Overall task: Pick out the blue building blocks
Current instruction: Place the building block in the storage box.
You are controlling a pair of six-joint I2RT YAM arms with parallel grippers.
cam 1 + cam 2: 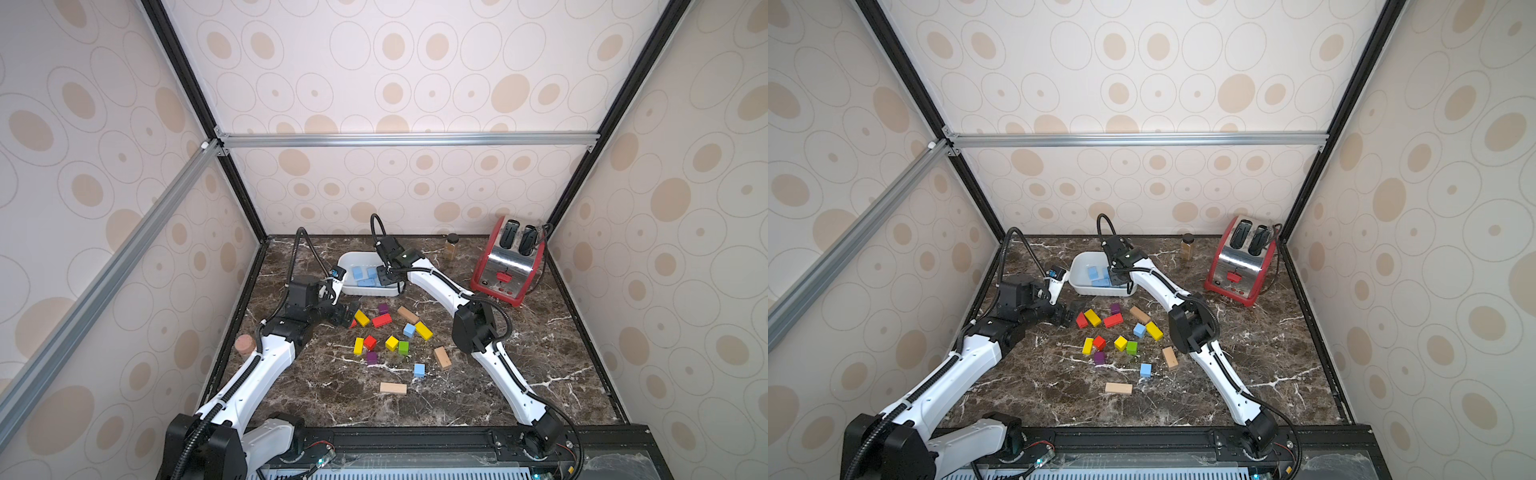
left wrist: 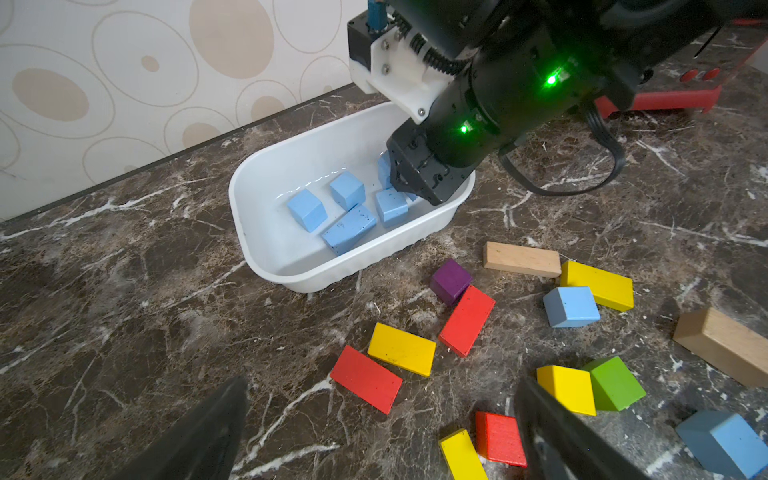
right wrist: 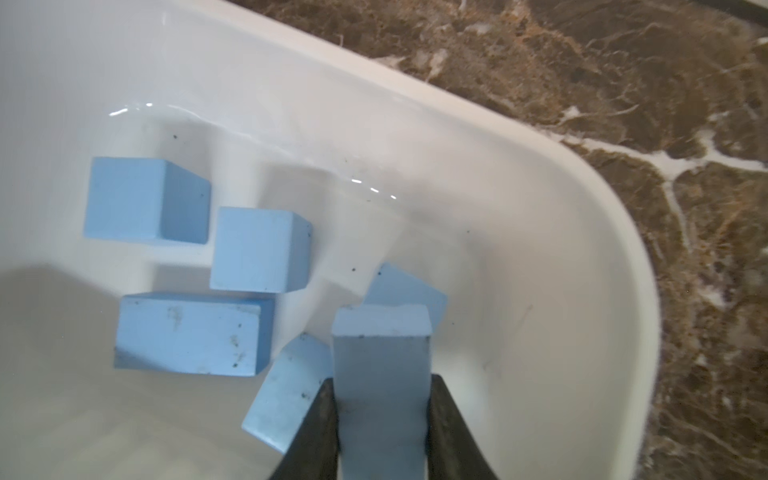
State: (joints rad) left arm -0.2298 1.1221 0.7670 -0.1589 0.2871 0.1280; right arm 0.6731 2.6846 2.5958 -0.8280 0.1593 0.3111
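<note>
Blue building blocks [image 3: 193, 332] lie mostly in the white tub [image 1: 365, 291] at the back of the marble surface [image 1: 519, 365]. Five rest loose on its floor in the right wrist view: two cubes, a longer brick and two tilted pieces near one end. The right hand [image 3: 381, 378] is clamped on a sixth blue block [image 3: 381, 345], gripping its two sides and holding it over that end of the tub; whether it touches the tilted pieces beneath is hard to tell. Two more sit out on the surface among the red, yellow, green, purple and tan blocks: a blue cube [image 1: 409, 330] just beside a yellow brick [image 1: 424, 331], and a second blue cube [image 1: 419, 370] nearer the front. The left hand [image 2: 382, 386] is raised at the left edge of that scatter, fingers spread wide, gripping nothing.
</note>
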